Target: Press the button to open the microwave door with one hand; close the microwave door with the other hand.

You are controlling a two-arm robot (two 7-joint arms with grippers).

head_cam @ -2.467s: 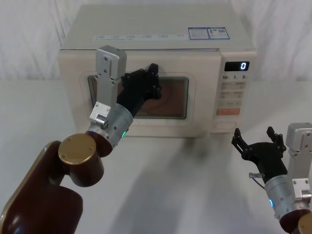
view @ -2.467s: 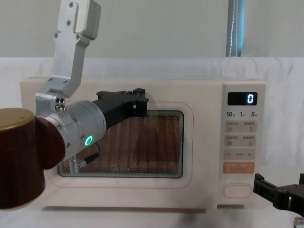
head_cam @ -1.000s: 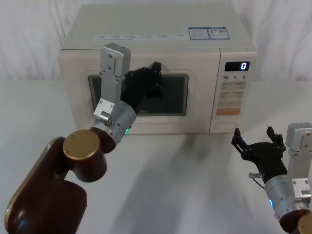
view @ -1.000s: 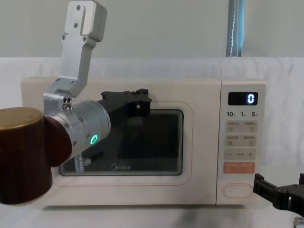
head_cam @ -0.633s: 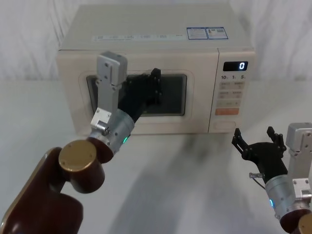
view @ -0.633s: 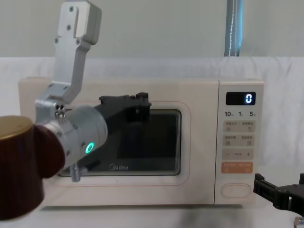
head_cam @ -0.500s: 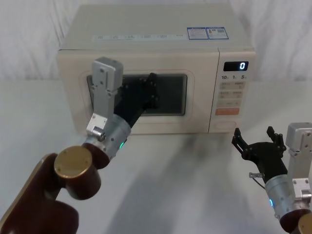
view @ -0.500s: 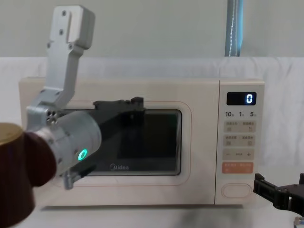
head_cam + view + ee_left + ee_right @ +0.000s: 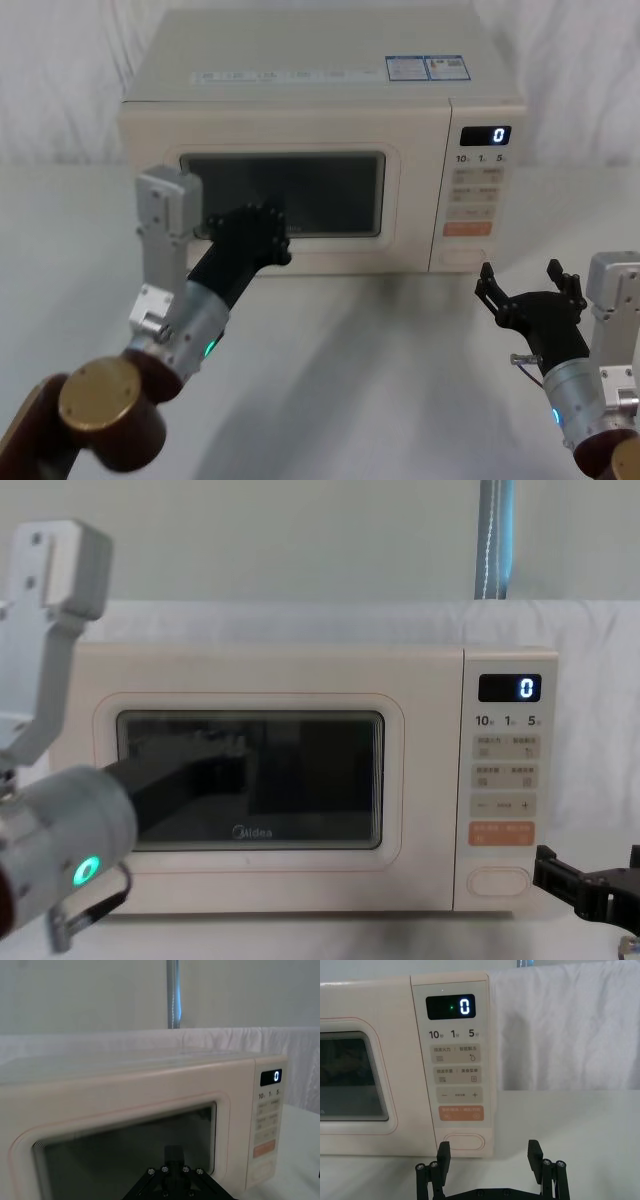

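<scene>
I see a white table (image 9: 400, 350) carrying one appliance: a cream microwave oven (image 9: 320, 95), standing directly on it toward the far edge. A white cloth (image 9: 60, 80) hangs behind as backdrop. The near table surface carries shadows under my two arms.

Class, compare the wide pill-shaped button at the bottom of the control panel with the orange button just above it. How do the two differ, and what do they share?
The pill-shaped button is plain cream, matching the panel; the orange button stands out in colour.
The pill-shaped button is unmarked; the orange button carries small pale markings.
The pill-shaped button has fully rounded ends; the orange button is a rectangle with slightly rounded corners.
Both are wide, sit low on the control panel and are untouched.
</scene>
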